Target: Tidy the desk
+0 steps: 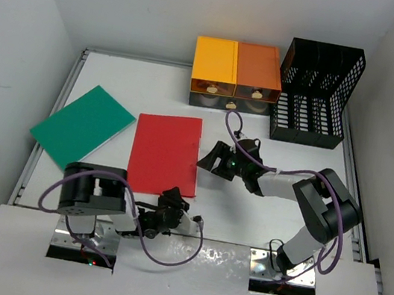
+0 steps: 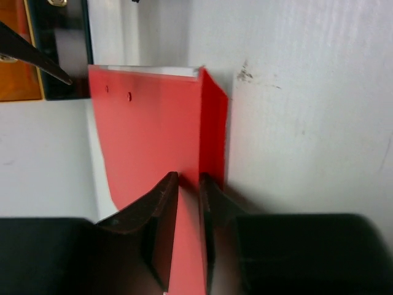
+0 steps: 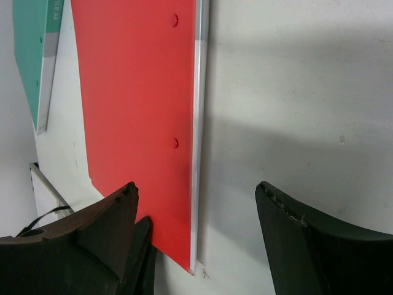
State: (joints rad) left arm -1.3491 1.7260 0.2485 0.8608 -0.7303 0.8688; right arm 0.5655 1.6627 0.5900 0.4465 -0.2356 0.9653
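Observation:
A red folder [image 1: 166, 154] lies flat in the middle of the white desk [image 1: 246, 216]. My left gripper [image 1: 172, 198] is at the folder's near right corner. In the left wrist view its two fingers pinch that red edge [image 2: 153, 135], and red fills the narrow gap at the left gripper [image 2: 188, 178]. My right gripper [image 1: 210, 161] sits low at the folder's right edge with its jaws wide open. In the right wrist view the right gripper [image 3: 196, 187] straddles the folder's white-edged side [image 3: 135, 110], one finger over the red cover and the other over bare desk.
A green folder [image 1: 82, 125] lies at an angle to the left of the red one. An orange-and-yellow drawer unit [image 1: 235, 74] stands at the back centre, with a black mesh file rack [image 1: 315, 95] to its right. Metal rails run along the desk's edges.

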